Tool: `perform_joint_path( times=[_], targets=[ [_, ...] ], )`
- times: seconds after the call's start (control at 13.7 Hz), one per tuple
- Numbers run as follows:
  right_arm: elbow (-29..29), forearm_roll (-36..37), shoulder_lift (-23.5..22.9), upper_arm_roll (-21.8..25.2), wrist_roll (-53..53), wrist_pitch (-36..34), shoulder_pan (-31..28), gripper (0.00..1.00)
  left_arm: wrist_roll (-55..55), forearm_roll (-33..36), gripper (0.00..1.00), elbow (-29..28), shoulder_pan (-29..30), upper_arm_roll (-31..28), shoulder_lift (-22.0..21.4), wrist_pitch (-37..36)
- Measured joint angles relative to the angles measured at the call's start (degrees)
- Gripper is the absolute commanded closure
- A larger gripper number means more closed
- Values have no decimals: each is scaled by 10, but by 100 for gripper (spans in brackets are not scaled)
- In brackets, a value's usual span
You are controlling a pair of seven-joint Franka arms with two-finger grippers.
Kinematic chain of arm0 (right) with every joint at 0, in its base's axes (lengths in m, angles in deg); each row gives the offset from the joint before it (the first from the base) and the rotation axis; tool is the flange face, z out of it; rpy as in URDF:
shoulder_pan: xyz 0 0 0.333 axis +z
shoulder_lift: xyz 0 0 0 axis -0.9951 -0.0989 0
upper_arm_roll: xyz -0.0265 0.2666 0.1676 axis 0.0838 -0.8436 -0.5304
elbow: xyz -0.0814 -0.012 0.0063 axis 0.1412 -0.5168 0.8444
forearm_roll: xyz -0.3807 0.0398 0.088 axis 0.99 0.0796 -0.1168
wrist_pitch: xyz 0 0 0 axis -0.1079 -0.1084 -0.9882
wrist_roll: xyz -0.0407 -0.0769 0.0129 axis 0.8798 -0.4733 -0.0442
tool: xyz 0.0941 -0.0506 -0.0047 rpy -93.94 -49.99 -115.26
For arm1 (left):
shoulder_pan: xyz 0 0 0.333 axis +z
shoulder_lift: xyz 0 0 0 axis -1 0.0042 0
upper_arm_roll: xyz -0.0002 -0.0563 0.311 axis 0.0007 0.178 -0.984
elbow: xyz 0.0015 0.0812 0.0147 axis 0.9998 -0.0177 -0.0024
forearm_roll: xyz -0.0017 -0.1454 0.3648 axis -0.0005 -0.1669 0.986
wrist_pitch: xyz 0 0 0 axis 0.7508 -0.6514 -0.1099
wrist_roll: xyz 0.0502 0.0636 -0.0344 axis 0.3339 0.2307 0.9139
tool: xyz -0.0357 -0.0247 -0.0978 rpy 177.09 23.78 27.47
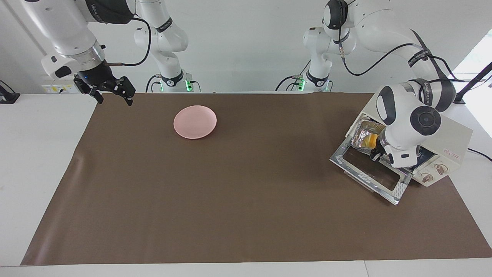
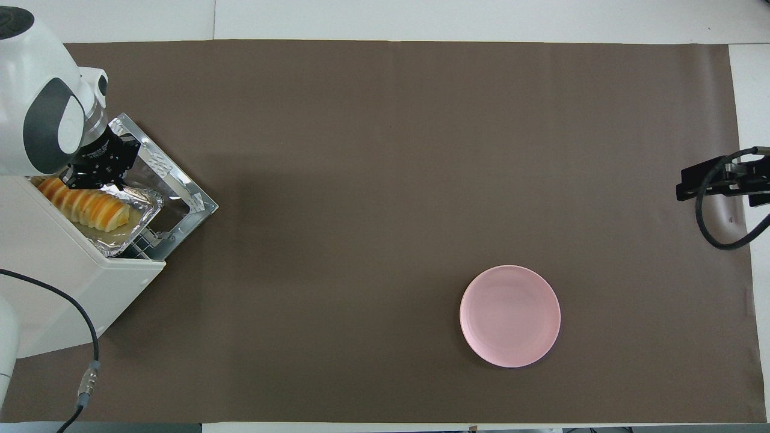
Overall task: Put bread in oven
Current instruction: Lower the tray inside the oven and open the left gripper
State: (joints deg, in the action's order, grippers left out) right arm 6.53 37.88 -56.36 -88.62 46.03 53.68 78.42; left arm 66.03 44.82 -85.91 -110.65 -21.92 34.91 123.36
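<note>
The bread (image 2: pixel 84 206) is a ridged golden loaf lying in a crinkled foil tray (image 2: pixel 137 224). The tray sits in the mouth of the cream-white oven (image 2: pixel 66 282), at the left arm's end of the table. The oven's glass door (image 2: pixel 183 186) is dropped open. In the facing view the bread (image 1: pixel 370 139) shows as a yellow patch in the foil tray (image 1: pixel 363 130), inside the oven (image 1: pixel 455 140), with the door (image 1: pixel 369 175) lying flat. My left gripper (image 2: pixel 96 175) is at the tray's edge above the door; it also shows in the facing view (image 1: pixel 378 154). My right gripper (image 1: pixel 114 98) waits open and empty.
A round pink plate (image 1: pixel 195 122) lies empty on the brown mat (image 1: pixel 246 200), toward the right arm's end of the table and near the robots; it also shows in the overhead view (image 2: pixel 510 316). The right gripper (image 2: pixel 719 180) hangs over the mat's edge.
</note>
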Motion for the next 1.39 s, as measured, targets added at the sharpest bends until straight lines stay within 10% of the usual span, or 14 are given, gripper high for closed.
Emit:
perform_joint_path(
  times=[0.59,1.39],
  targets=[
    [5,0,2,0,0,0,0,0,-38,13,100,-11,8,0,-4,75],
    [18,0,7,-1,0,0,0,0,-99,13,100,-32,9,1,-20,-18]
  ],
)
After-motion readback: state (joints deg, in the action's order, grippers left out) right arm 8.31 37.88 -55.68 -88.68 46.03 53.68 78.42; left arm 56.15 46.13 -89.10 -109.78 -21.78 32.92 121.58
